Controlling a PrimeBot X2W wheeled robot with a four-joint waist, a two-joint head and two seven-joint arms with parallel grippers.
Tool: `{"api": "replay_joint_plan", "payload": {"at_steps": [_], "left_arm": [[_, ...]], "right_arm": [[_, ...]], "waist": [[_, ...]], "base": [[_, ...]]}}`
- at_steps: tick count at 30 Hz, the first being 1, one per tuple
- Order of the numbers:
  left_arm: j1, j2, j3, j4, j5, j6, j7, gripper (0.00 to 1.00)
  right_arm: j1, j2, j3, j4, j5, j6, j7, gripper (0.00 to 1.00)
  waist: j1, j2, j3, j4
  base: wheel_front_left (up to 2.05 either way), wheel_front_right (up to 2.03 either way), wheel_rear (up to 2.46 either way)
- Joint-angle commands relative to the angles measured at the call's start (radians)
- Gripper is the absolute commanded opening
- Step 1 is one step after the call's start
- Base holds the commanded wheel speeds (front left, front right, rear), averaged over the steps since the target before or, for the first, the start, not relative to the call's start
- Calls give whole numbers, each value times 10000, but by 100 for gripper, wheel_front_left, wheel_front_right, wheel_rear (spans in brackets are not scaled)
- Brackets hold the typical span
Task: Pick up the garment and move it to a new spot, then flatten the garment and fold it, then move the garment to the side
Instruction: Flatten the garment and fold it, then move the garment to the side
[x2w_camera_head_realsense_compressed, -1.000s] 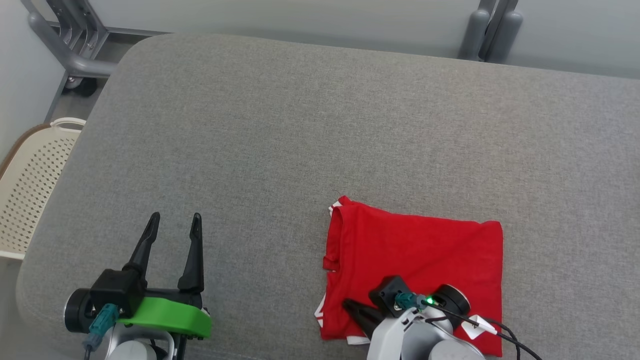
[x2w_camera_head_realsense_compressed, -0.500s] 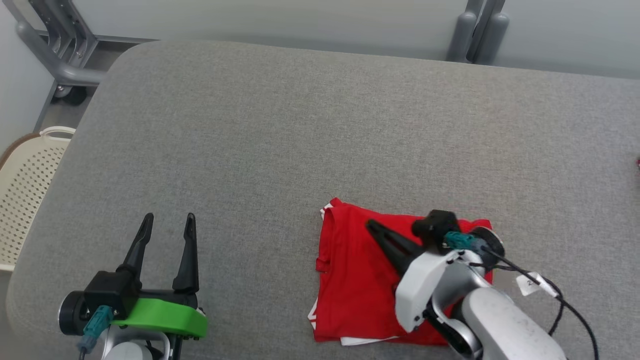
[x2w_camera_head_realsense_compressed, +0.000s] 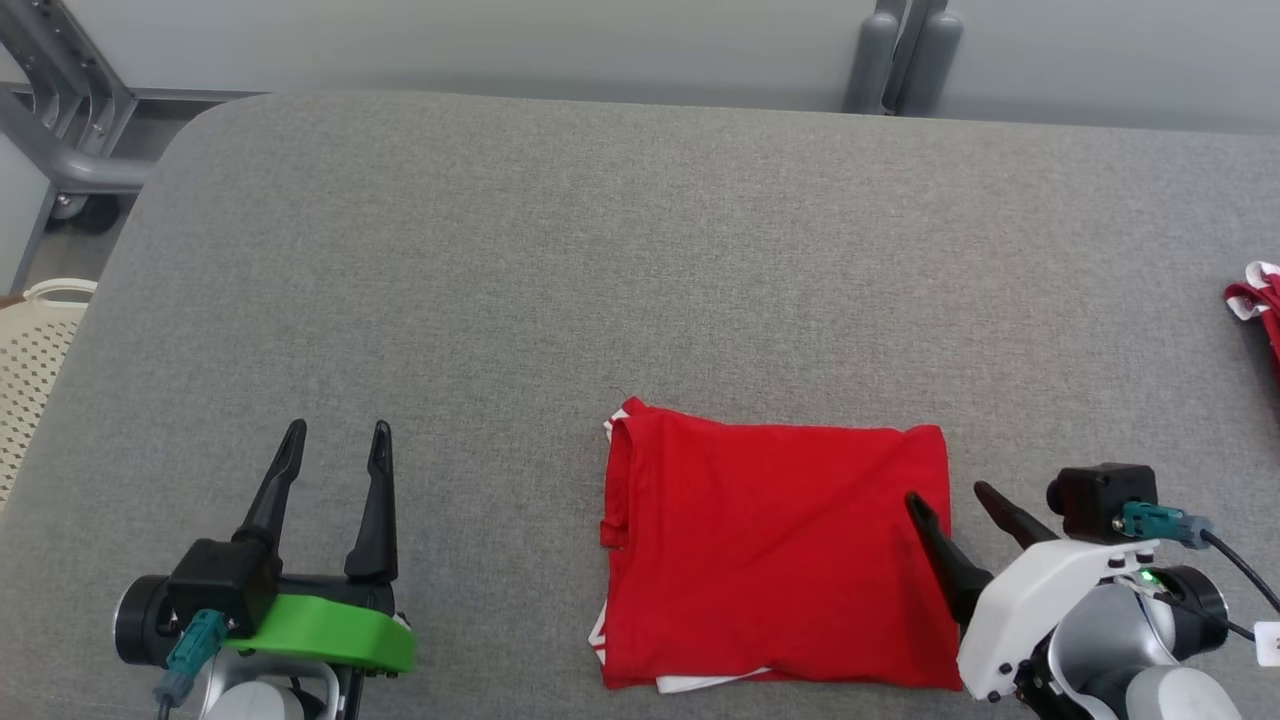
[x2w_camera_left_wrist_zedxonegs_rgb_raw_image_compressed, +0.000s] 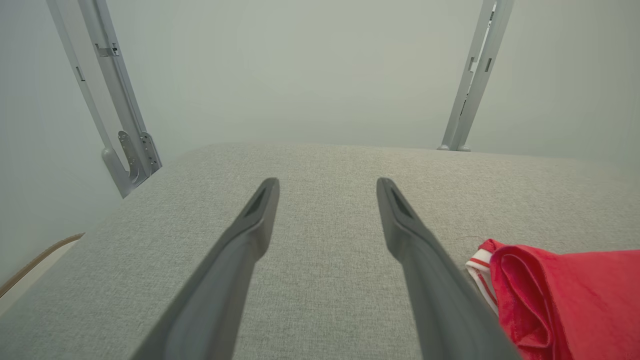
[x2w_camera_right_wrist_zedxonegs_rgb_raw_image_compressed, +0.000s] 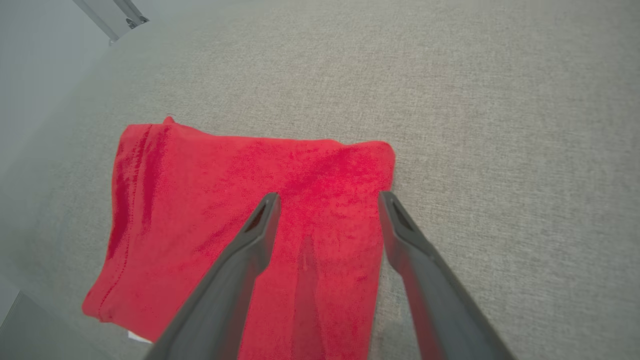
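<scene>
The garment (x2w_camera_head_realsense_compressed: 775, 555) is a red shirt with white trim, folded into a flat rectangle on the grey padded table (x2w_camera_head_realsense_compressed: 600, 270). It also shows in the right wrist view (x2w_camera_right_wrist_zedxonegs_rgb_raw_image_compressed: 240, 210) and at the lower right of the left wrist view (x2w_camera_left_wrist_zedxonegs_rgb_raw_image_compressed: 565, 295). My right gripper (x2w_camera_head_realsense_compressed: 948, 495) (x2w_camera_right_wrist_zedxonegs_rgb_raw_image_compressed: 327, 200) stands open over the garment's right edge, with nothing between its fingers. Well to the left of the garment, my left gripper (x2w_camera_head_realsense_compressed: 335, 440) (x2w_camera_left_wrist_zedxonegs_rgb_raw_image_compressed: 327, 187) is open and empty above bare table.
A second red and white cloth (x2w_camera_head_realsense_compressed: 1258, 300) pokes in at the table's right edge. A cream perforated basket (x2w_camera_head_realsense_compressed: 30, 360) stands beside the table on the left. Grey metal frame legs (x2w_camera_head_realsense_compressed: 900, 55) rise behind the far edge.
My right gripper has opened and swung from over the garment to its right edge. The camera has turned right, bringing the second cloth into view. The left arm has moved slightly.
</scene>
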Motion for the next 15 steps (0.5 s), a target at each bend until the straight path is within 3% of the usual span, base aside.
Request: {"api": "replay_joint_plan", "payload": {"at_steps": [1,8,15], "left_arm": [[-57,69,-12,-2,82,-23,-5,100],[-211,139,-130,32,73,-23,-5,100],[-349,192,-88,-64,176,-23,-5,100]], "right_arm": [[218,39,-197,-167,10,2,185,100],[571,105,-727,-49,450,2,534,100],[335,104,-545,630,774,2,405,100]], "waist": [[0,0,44,-59],[0,0,178,-117],[0,0,390,-129]], "base": [[0,0,0],[0,0,0],[0,0,0]]}}
